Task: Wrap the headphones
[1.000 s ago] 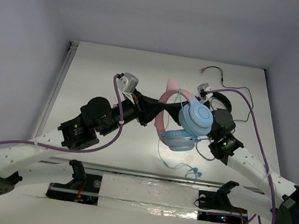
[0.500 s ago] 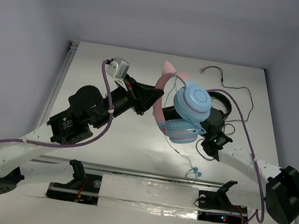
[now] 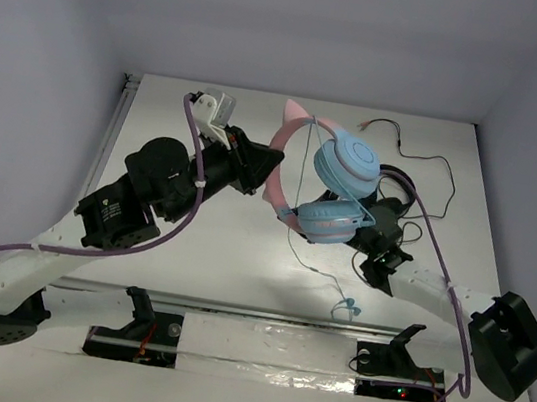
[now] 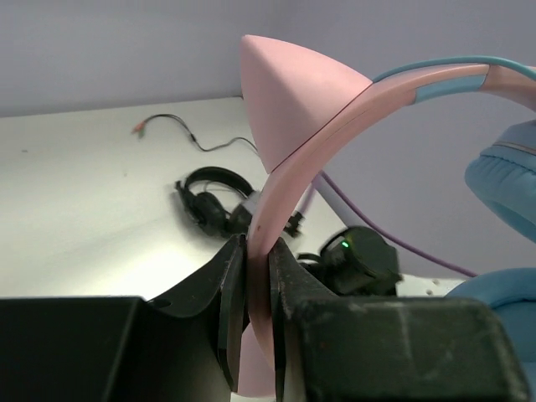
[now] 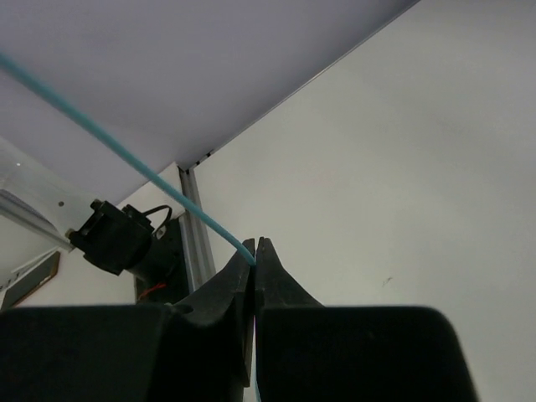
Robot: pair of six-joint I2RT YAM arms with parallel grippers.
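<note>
The headphones have two light-blue earcups and a pink headband with cat ears. They are held up above the table. My left gripper is shut on the headband; in the left wrist view the jaws pinch the pink band below a cat ear. The thin light-blue cable hangs down to its plug near the front edge. My right gripper is shut on the cable. From above it is mostly hidden behind the lower earcup.
Black headphones with a black cable lie on the table behind the right arm; they also show in the left wrist view. A purple hose loops over the right arm. A metal rail runs along the table's left edge.
My left gripper has lifted the headphones and carried them farther back and left. The earcups have tilted a little. My right arm has moved lower with the cable.
</note>
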